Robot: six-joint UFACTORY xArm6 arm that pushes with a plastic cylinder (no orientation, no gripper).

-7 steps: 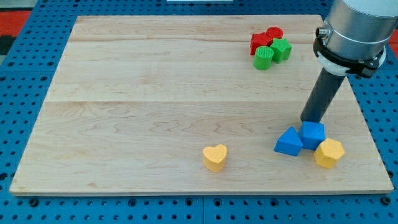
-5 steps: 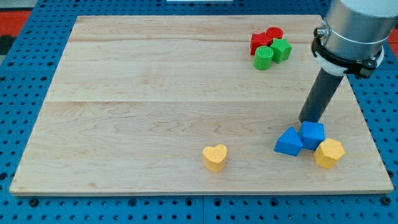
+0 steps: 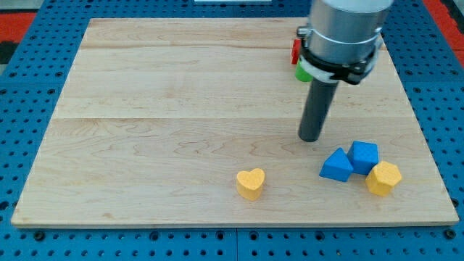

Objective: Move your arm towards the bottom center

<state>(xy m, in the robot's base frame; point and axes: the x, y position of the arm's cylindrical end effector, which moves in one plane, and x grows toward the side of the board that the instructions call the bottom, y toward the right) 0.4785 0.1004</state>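
The bench (image 3: 181,109) is pale wood with faint grain, on a blue pegboard (image 3: 29,87) dotted with holes. A yellow heart block (image 3: 251,183), a yellow block (image 3: 383,178), a blue triangular block (image 3: 336,165) and a blue cube (image 3: 363,155) show lower right. Slivers of red (image 3: 295,49) and green (image 3: 300,72), probably blocks, peek out beside the grey arm (image 3: 344,29) with its dark rod (image 3: 316,109).

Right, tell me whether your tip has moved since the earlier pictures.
Yes. My tip has slid toward the view's left: it was touching the blue cube at its top edge, and now stands clear of it, up-left of the blue triangular block.
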